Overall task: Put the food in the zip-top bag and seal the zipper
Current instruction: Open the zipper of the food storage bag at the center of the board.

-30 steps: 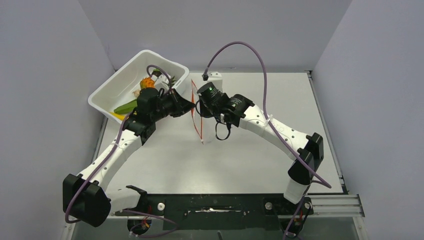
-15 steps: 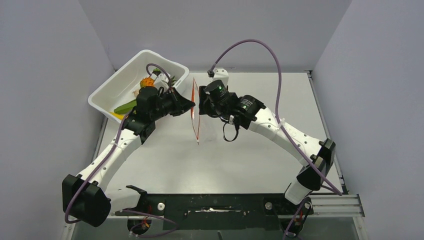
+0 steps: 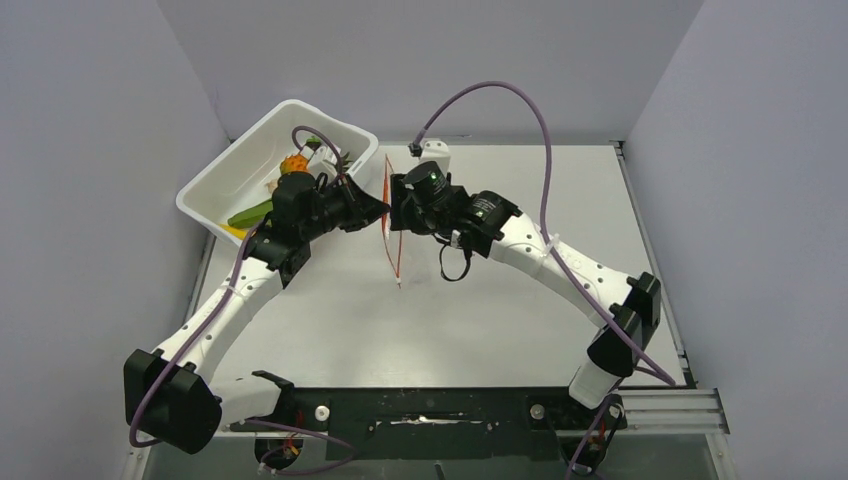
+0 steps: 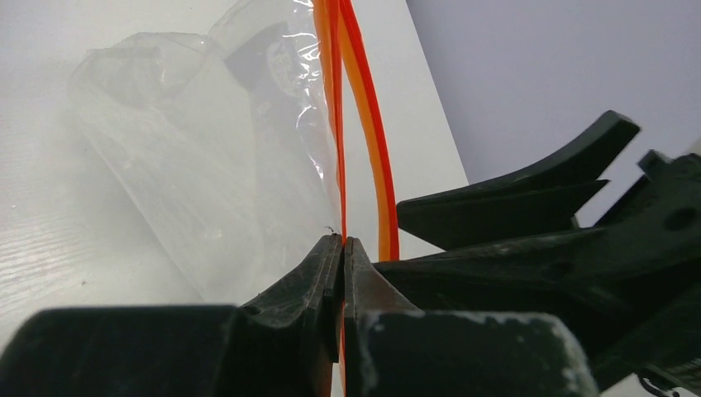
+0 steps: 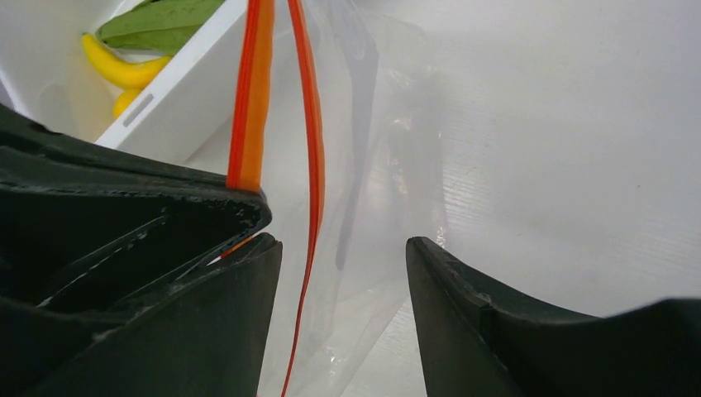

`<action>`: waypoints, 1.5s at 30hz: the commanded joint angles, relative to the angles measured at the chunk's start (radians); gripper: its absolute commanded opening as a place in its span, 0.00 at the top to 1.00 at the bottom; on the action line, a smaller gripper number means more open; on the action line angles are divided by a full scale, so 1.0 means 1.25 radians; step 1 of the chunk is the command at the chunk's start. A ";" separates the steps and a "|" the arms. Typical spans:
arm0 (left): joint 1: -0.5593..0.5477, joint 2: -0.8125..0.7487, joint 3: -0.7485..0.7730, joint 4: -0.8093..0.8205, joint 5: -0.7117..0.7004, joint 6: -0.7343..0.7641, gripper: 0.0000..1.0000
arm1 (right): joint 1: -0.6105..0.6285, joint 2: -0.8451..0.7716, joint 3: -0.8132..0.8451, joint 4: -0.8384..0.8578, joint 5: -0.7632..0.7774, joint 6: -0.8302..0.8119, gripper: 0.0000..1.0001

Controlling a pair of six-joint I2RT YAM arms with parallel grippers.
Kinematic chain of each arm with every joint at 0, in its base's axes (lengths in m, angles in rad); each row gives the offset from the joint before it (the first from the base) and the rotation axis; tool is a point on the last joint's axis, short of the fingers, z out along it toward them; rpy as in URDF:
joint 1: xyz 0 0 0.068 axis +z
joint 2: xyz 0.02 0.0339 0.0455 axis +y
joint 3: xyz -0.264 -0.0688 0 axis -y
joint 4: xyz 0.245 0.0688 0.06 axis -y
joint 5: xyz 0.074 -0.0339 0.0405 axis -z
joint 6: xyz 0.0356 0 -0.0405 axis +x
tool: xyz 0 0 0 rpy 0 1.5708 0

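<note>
The zip-top bag (image 3: 392,240) hangs on edge over the table, empty and clear (image 4: 207,165). My left gripper (image 4: 342,241) is shut on one lip of its red zipper (image 4: 335,124), at the left of the bag (image 3: 378,210). My right gripper (image 5: 339,244) is open right of the bag (image 3: 398,205). The other red zipper lip (image 5: 312,149) runs free between its fingers, nearer the left one. The food lies in the white tub: a pineapple (image 3: 294,163), a green piece (image 3: 250,214), a banana (image 5: 116,70) and a leaf (image 5: 157,21).
The white tub (image 3: 225,170) stands tilted at the table's back left corner, just behind my left wrist. Grey walls close in the left, back and right sides. A purple cable (image 3: 500,90) arches over my right arm.
My right gripper has opened further and shifted slightly back and left against the bag. The left gripper keeps its hold on the zipper lip.
</note>
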 commanded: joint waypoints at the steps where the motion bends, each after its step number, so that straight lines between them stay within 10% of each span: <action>1: -0.002 -0.014 0.054 0.005 0.007 0.012 1.00 | -0.012 0.054 0.035 -0.015 0.030 0.002 0.43; 15: 0.030 -0.006 0.082 -0.144 -0.067 0.057 1.00 | -0.122 0.009 0.030 -0.116 0.273 -0.033 0.71; 33: 0.035 0.045 0.014 -0.038 0.036 0.028 1.00 | -0.063 -0.022 -0.031 -0.022 0.124 -0.077 0.77; 45: 0.036 0.049 -0.003 -0.029 0.059 0.014 1.00 | -0.054 0.010 -0.024 0.029 0.064 -0.115 0.58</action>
